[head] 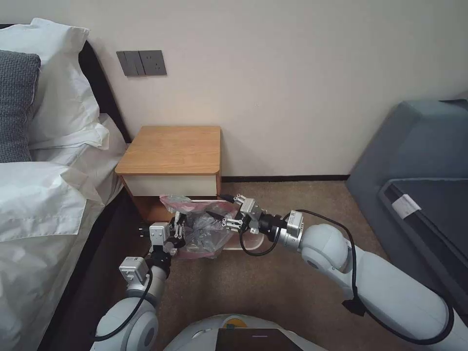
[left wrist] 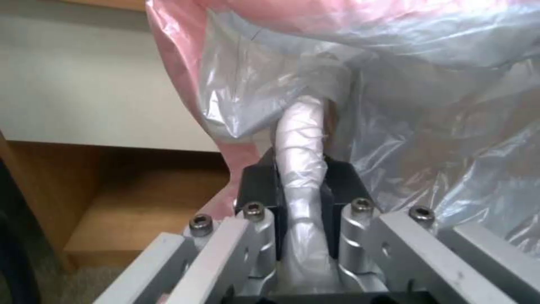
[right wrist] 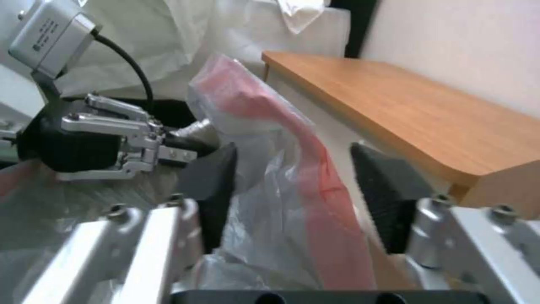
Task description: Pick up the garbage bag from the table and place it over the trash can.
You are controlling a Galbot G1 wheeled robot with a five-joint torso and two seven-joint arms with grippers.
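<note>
Closest to you, your left gripper (left wrist: 301, 185) is clamped on a bunched fold of the garbage bag (head: 202, 226), at about 8 o'clock of it. That bag hangs in front of the table (head: 170, 151), below its drawer, draped over the trash can (head: 251, 242), whose rim shows at the bag's 4 o'clock. Your right gripper (right wrist: 292, 194), at 3 o'clock of the bag, has its fingers spread apart, with the pink rim between them.
</note>
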